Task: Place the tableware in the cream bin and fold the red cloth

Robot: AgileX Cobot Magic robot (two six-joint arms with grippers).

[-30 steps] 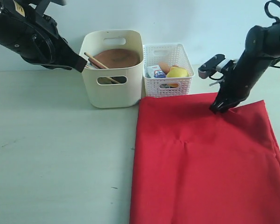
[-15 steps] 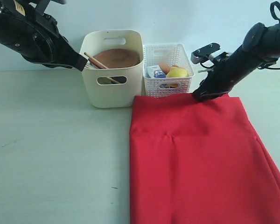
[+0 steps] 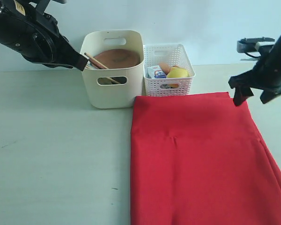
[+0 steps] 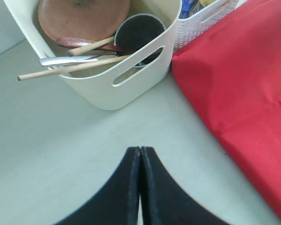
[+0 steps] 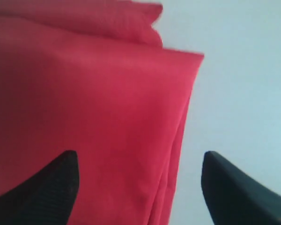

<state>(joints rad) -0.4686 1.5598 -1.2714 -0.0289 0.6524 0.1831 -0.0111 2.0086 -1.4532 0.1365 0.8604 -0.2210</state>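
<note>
The cream bin (image 3: 113, 89) stands at the back and holds the tableware: a round brown plate (image 4: 84, 18), a steel cup (image 4: 138, 35), a wooden spoon (image 4: 91, 44), a metal knife (image 4: 65, 60) and a chopstick (image 4: 70, 69) poking over the rim. The red cloth (image 3: 196, 159) lies flat and doubled over, its far edge by the baskets. My right gripper (image 3: 252, 96) hovers open over the cloth's far right corner, with the layered edge (image 5: 178, 140) between its fingers and untouched. My left gripper (image 4: 140, 149) is shut and empty, raised left of the bin (image 4: 131, 89).
A white lattice basket (image 3: 168, 70) with food items, a yellow lemon (image 3: 178, 72) among them, stands right of the bin and touches the cloth's far edge. Bare tabletop (image 3: 56, 150) stretches left of the cloth. A pale wall runs behind.
My right gripper carried the cloth's edge back toward the baskets, then opened, let go and moved off to the right. The cloth now lies flatter. The left arm stayed still.
</note>
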